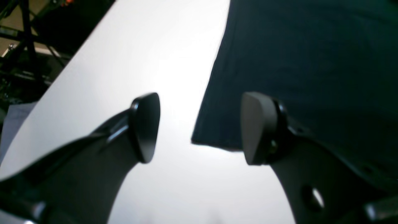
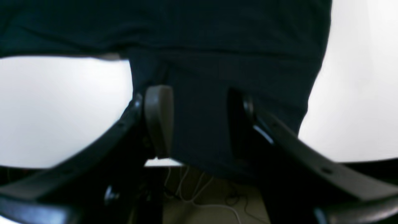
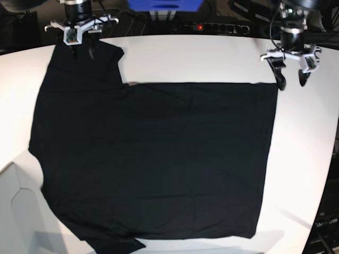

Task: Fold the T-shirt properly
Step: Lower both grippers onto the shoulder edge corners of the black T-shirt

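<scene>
The white table [image 3: 212,58] fills nearly the whole base view, and the T-shirt [image 3: 153,159] lies spread flat over most of it, plain black side up, one sleeve reaching into the upper left of the frame and the hem running down the right. It looks like an approach before the first fold: both arms sit at the far edge of the cloth with nothing lifted. The left gripper [image 3: 289,78], at the upper right of the base view, hangs just off the shirt's upper right corner; its wrist view shows the jaws wide apart and empty, the corner of the cloth lying flat on the table between and below them. The right gripper [image 2: 194,119], at the upper left of the base view, stands over the sleeve, jaws parted, with sleeve cloth showing between the pads; whether either pad touches it I cannot tell. The next move probably calls for taking grips for a fold. The cloth near the table's front edge could slip. Cables [image 3: 222,24] lie beyond the table.
</scene>
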You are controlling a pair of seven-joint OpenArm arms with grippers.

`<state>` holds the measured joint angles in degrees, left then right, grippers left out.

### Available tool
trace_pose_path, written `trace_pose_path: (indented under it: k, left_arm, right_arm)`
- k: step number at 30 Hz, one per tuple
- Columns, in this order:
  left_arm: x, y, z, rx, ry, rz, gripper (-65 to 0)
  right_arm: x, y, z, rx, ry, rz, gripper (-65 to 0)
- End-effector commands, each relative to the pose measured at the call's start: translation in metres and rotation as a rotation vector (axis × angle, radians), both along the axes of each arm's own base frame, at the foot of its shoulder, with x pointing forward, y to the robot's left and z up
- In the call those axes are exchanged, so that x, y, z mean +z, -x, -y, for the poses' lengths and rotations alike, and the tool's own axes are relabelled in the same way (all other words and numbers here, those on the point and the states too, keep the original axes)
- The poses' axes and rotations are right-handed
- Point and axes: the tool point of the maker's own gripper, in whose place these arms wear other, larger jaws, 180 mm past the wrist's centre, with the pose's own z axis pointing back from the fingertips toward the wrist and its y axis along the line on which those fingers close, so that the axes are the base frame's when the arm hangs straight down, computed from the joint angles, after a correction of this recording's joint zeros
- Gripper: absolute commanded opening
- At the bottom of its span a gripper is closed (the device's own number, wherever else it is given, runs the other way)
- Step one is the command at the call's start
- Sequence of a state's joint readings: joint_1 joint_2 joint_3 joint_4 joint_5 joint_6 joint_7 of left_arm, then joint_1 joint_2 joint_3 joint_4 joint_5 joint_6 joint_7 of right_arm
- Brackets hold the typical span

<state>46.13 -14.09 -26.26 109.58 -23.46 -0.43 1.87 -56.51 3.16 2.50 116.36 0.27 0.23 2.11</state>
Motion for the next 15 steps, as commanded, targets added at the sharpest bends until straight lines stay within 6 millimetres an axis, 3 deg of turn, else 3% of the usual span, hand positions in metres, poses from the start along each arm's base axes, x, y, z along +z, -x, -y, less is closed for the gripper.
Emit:
trace_pose_path:
  k: [1,7,15]
  left_arm:
    - [0.003,-0.003,-0.005,0.006,-0.013,0.023,-25.2]
    - [-0.041,-0.018,-0.030,0.091,0.019,-0.016,-25.1]
    - [-0.086,-0.040,-0.015,0.074,0.090,-0.072,-25.1]
  right_arm:
    - [0.008,-0.004,0.000,0.005,0.003,0.035,-36.0]
    - [0.011,-0.013,0.000,0.006,0.006,0.061,-36.0]
    - [0.015,-0.022,0.010,-0.010,0.031,0.088,-36.0]
